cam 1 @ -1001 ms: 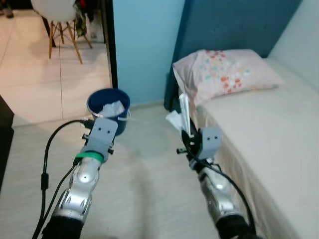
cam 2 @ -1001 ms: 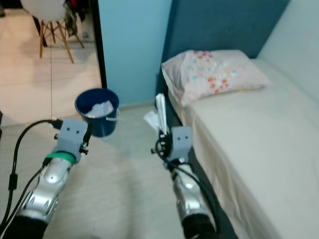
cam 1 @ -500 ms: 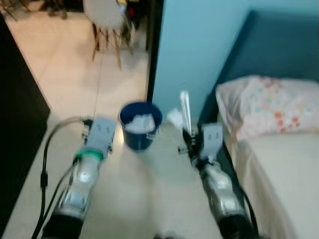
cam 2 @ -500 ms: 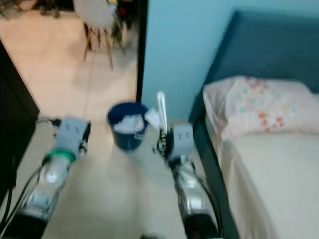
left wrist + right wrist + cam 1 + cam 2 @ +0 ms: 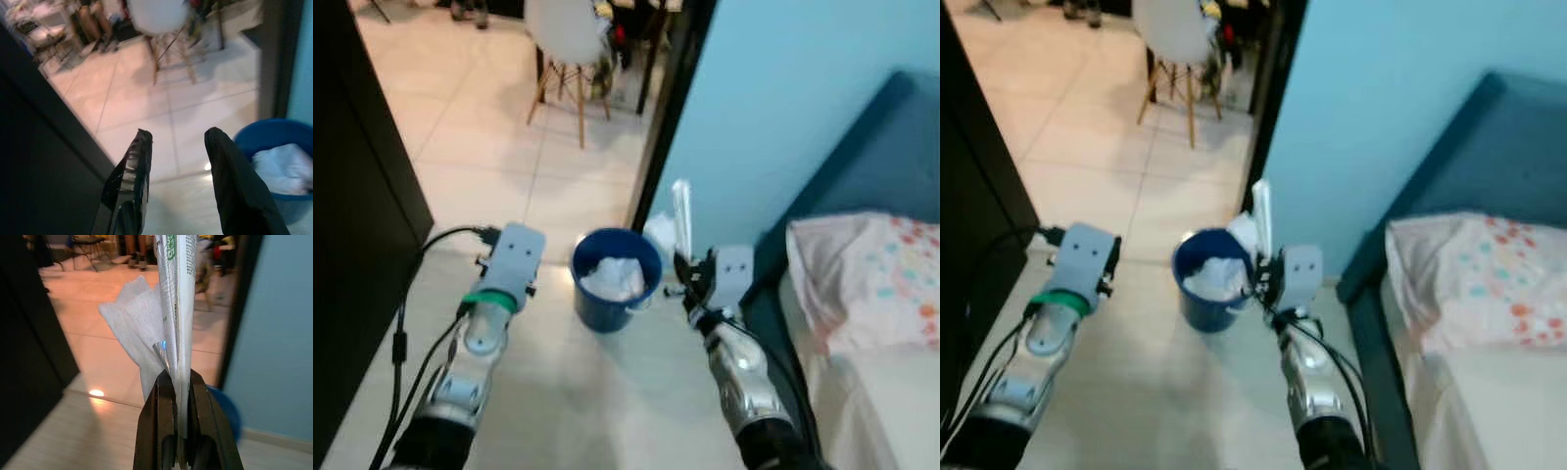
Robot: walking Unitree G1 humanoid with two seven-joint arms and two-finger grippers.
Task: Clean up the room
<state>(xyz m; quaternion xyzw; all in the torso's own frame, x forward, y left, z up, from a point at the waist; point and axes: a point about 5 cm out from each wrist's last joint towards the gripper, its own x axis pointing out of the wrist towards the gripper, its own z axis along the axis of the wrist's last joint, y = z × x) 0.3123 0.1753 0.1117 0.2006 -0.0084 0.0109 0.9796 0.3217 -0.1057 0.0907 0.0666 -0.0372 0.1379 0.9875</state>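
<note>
1. The right arm reaches forward and slightly inward, its forearm rising from the lower middle of the head views. The right gripper [image 5: 177,396] has its two black fingers pinched tight on a flat white packet [image 5: 180,308] with green print and a crumpled white tissue [image 5: 134,328].
2. The packet stands upright out of the fingers. In the head views its top [image 5: 681,211] rises just beside the bucket's right rim, and the tissue bulges out beside it on the bucket's side.
3. The blue bucket [image 5: 607,308] sits on the pale floor [image 5: 578,401] between the two arms, near the foot of the light blue wall [image 5: 783,108]. White crumpled paper [image 5: 615,277] already lies inside it.
4. The left arm stretches forward on the left, with a green band near its wrist and a black cable looping off its side. The left gripper [image 5: 178,142] holds nothing: its fingers [image 5: 128,181] are spread apart over bare floor tiles, with the bucket just to one side of them.
5. A dark cabinet [image 5: 357,225] stands along the left edge.
6. To the right, a bed [image 5: 871,392] with a blue headboard carries a flowered pillow [image 5: 876,274].
7. Beyond the doorway, a white chair [image 5: 570,29] with wooden legs stands on the tiles. In the left wrist view a person's legs [image 5: 93,22] show near it.
</note>
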